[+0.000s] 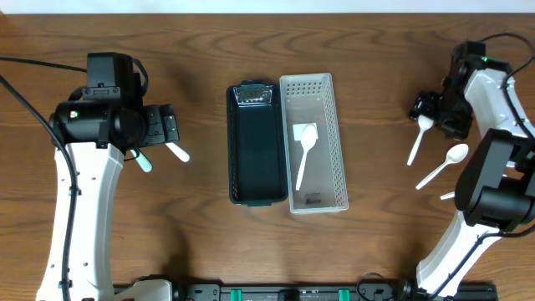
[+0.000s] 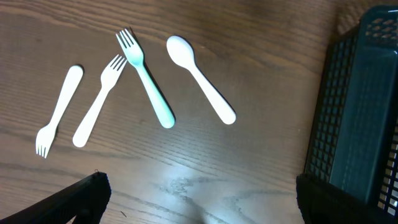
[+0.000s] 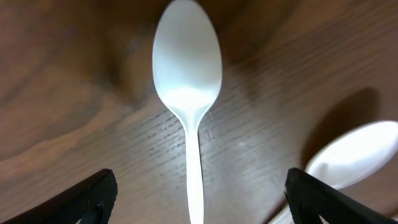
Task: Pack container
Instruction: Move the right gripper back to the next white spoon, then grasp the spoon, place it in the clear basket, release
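Left gripper (image 2: 205, 200), jaws spread wide and empty, hovers above the mint-green plastic fork (image 2: 146, 78) on the wooden table (image 2: 267, 50). The white perforated plastic tray (image 1: 338, 142) holds a single white plastic spoon (image 1: 304, 150). Right gripper (image 3: 205, 196), also agape, straddles a flat white plastic spoon (image 3: 186, 68); closing off-centre may skid it into the neighbouring white spoon (image 3: 354, 152)

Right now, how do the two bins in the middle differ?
The dark bin is opaque and holds no cutlery; the white bin is translucent and holds a white spoon. The white bin reaches slightly farther at both ends. Both are long slotted bins, side by side.
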Available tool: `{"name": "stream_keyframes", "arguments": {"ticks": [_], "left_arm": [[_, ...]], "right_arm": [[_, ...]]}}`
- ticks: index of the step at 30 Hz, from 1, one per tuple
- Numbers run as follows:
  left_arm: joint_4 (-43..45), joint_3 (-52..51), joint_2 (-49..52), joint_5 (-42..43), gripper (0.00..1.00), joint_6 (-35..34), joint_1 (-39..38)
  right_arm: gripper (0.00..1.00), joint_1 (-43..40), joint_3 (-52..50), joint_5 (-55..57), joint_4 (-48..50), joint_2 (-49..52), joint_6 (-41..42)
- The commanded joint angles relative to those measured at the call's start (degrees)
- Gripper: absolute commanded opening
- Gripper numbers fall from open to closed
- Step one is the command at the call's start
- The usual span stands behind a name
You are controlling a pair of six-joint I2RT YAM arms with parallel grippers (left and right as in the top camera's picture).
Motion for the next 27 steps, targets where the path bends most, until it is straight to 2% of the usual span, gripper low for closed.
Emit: {"name": "stream_keyframes", "arguments": {"ticks": [1,9,14,24,25,27], "left_arm": [[-0.15,-0.31,0.33,-0.39,0.98,-0.52,0.17],[-0.13,-0.31,0.33,-0.37,0.98,-0.52,0.17],[-0.15,-0.31,0.33,-0.37,0.98,-0.52,0.17],[-0.13,-0.31,0.33,-0.39,0.98,-0.52,0.17],[-0.13,-0.31,0.33,-0.39,0.98,-0.52,0.17],[-0.13,-0.31,0.33,-0.39,0.98,-0.52,0.17]], "right_arm": [[0.89,-0.20,-2.60,-1.20,1.73,-0.48,-1.20],[0.89,-0.20,-6.45,-1.22,5.64,-0.11,-1.20],[0.79,-0.20,-6.84,-1.09,6.23,0.44,-1.25],[0.79,-0.20,-6.91,-0.92,6.05,4.39,-1.20],[0.77,-0.17,-6.93,-0.92,5.99,4.37,-1.20],[0.64,-0.17,-6.91,-0.94,5.95,4.37,-1.18]]}}
